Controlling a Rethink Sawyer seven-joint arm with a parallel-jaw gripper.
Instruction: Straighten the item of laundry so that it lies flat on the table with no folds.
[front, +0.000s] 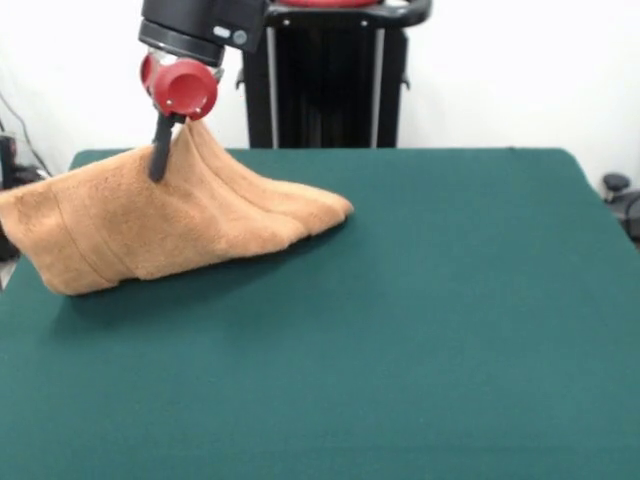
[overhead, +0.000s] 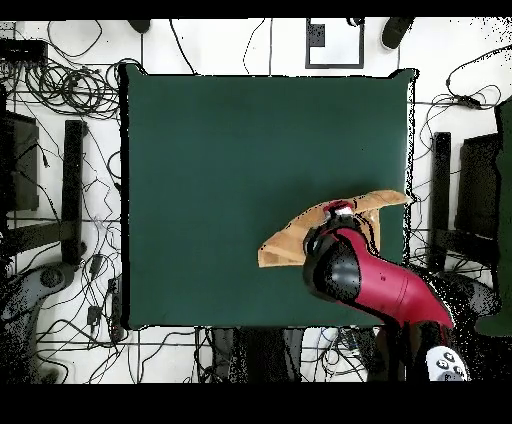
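The table (front: 420, 330) is a broad rectangle covered in dark green felt-like cloth, most of it bare. In the front view a white wall stands behind it, with a black upright frame (front: 325, 80) at about 12 o'clock. From above, a pale floor strewn with black cables (overhead: 70, 80) rings the table, thickest toward 10 o'clock.

The gripper (front: 170, 135) hangs from a red and black arm (overhead: 385, 285). In the front view one dark finger (front: 160, 150) runs down against the peak of the towel (front: 160, 225), and the cloth rises to a point right beneath the red wrist. The fingers look pinched on that raised peak, though the second finger is hidden behind the cloth.

The light orange-tan towel sits toward 9 o'clock in the front view, tented, its sides sloping down to the felt in soft folds. One end hangs past the table's edge. In the overhead view it lies toward 4 o'clock, near the table's edge, partly covered by the arm.
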